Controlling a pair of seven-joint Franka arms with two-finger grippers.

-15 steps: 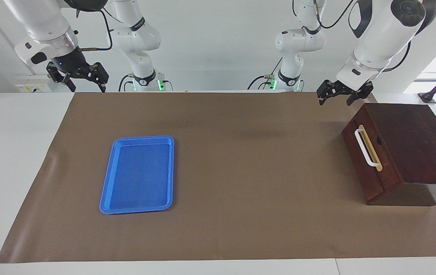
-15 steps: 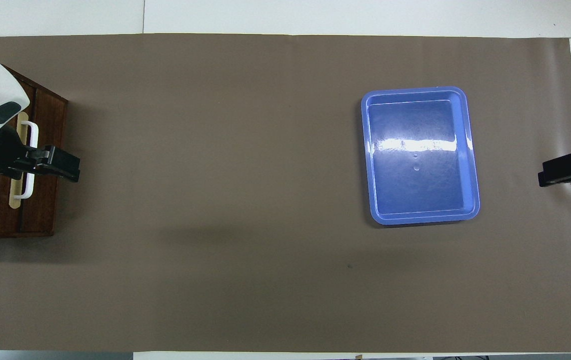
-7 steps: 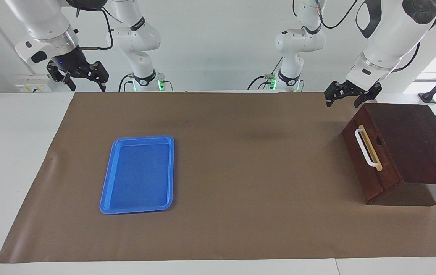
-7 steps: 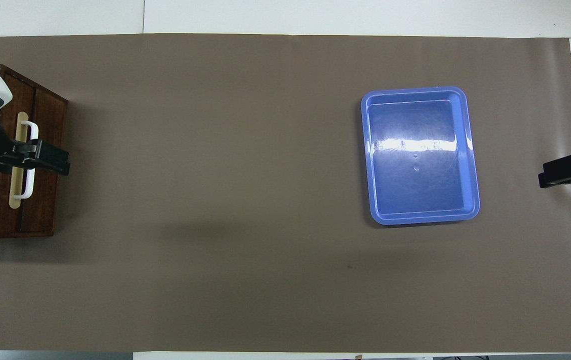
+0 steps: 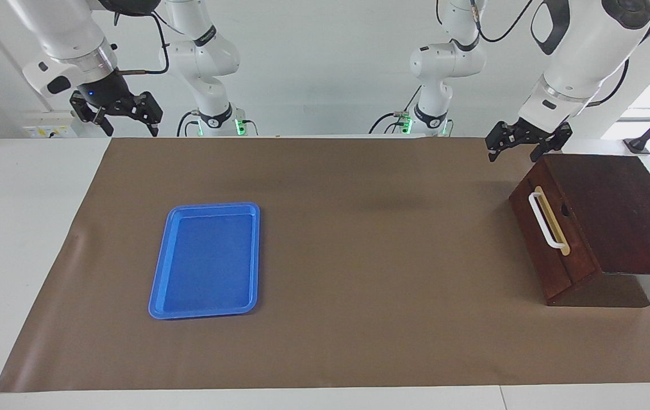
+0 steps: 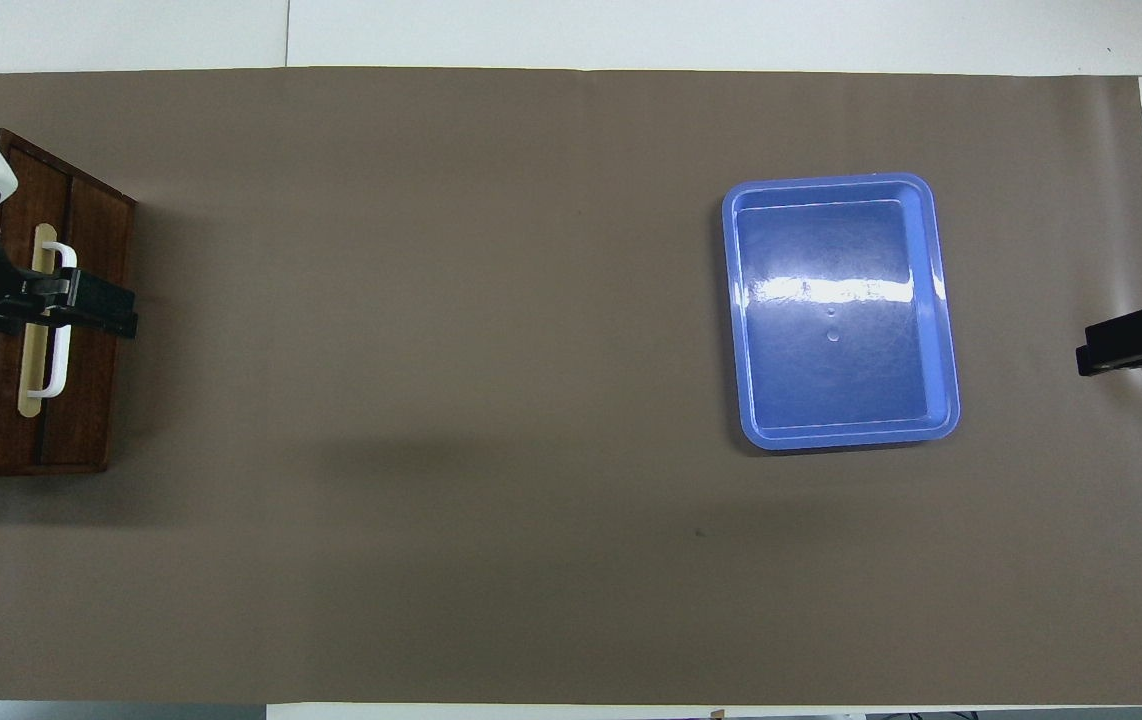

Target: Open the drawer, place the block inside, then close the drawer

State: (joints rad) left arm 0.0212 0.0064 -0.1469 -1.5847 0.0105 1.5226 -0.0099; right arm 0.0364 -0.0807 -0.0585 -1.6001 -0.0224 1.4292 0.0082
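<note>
The dark reddish-brown wooden drawer [image 5: 552,236] with its white bar handle [image 5: 544,220] on a tan strip sits shut in its matching dark wooden box [image 5: 615,216] at the left arm's end of the bench [image 5: 29,228], which is covered by a brown paper mat [image 5: 359,256]. The left gripper [image 5: 521,149] hangs in the air over the middle of the box's handle side, jaws spread wide and holding nothing. The right gripper [image 5: 126,117] waits up over the bench, about midway between front and back, at the right arm's end, jaws likewise wide apart and empty. A flat blue plastic tray [image 5: 206,260] lies on the mat toward the right arm's end, well apart from the box. The yellow block cannot be seen anywhere.
</note>
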